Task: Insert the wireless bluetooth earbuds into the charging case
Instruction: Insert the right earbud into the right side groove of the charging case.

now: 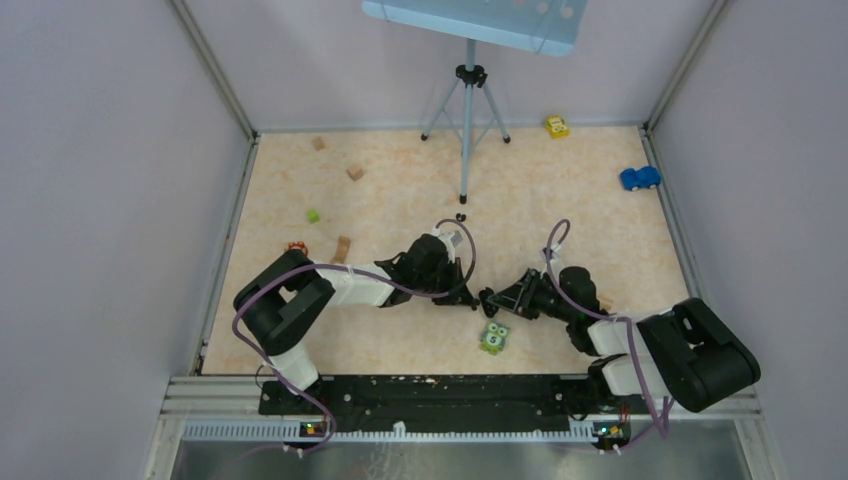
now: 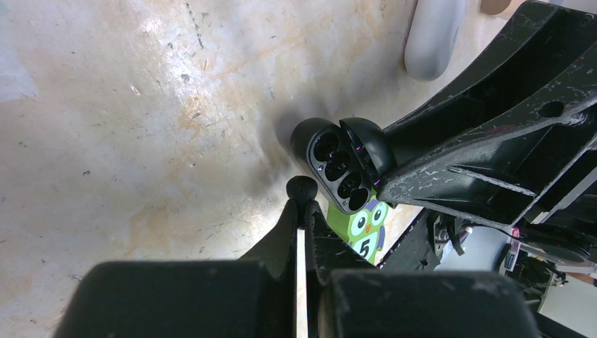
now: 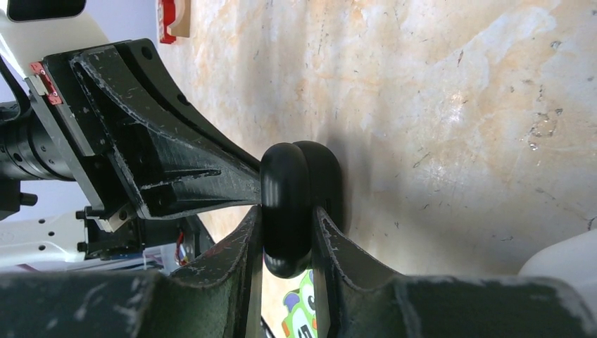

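The right gripper (image 3: 287,227) was clamped on the black charging case (image 2: 345,165), lid open, presenting its sockets to the left gripper (image 2: 303,208). The left jaws were pinched tight on a black earbud (image 2: 301,189) just beside the case's open face. Bare table (image 2: 141,141) lay on the case's earbud side, an owl card (image 2: 367,229) lay close by, and a white case (image 2: 433,35) stood apart behind.

toy cars (image 1: 557,126) (image 1: 640,178) 2 | green cube (image 1: 313,215) 1 | owl card (image 1: 494,337) 1 | black charging case (image 2: 345,165) 1
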`<act>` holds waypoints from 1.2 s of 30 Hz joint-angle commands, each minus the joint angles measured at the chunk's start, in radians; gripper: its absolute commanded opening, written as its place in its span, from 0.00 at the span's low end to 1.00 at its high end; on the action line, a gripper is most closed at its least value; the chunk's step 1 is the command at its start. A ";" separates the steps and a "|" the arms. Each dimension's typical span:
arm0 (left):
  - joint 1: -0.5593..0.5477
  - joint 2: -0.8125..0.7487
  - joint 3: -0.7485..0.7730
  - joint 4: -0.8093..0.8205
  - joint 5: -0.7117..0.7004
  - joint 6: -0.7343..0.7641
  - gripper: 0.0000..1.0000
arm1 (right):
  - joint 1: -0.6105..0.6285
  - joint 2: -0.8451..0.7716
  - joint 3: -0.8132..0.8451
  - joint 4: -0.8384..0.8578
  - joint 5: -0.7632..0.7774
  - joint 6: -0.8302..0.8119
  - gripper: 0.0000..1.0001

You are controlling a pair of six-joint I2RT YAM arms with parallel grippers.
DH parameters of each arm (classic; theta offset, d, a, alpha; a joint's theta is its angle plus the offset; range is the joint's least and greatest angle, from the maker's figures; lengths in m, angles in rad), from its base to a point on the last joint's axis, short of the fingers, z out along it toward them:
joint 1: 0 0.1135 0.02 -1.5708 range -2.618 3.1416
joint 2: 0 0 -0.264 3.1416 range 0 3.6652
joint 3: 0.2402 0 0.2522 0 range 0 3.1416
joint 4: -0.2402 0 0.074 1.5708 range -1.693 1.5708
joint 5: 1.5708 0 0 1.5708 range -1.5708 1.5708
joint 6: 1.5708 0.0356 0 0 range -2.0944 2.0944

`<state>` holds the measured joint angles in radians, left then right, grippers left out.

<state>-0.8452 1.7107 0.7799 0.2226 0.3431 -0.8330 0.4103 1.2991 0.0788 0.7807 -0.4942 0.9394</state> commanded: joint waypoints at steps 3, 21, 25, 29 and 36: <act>-0.002 -0.018 0.022 0.009 0.005 0.012 0.00 | 0.010 -0.008 -0.008 0.082 0.018 0.003 0.10; -0.008 -0.277 -0.018 0.076 0.031 -0.104 0.00 | 0.013 -0.359 -0.125 0.038 0.047 -0.009 0.07; -0.020 -0.272 -0.016 0.080 0.010 -0.078 0.00 | 0.012 -0.474 -0.125 -0.027 0.069 -0.012 0.07; -0.020 -0.291 0.003 0.025 -0.022 -0.006 0.00 | 0.012 -0.525 -0.103 -0.102 0.055 -0.029 0.07; -0.031 -0.327 -0.014 0.016 -0.066 -0.017 0.00 | 0.013 -0.535 -0.124 -0.082 0.079 0.009 0.06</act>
<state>-0.8631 1.4281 0.7746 0.2096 0.3122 -0.8623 0.4126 0.7769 0.0086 0.6697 -0.4397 0.9371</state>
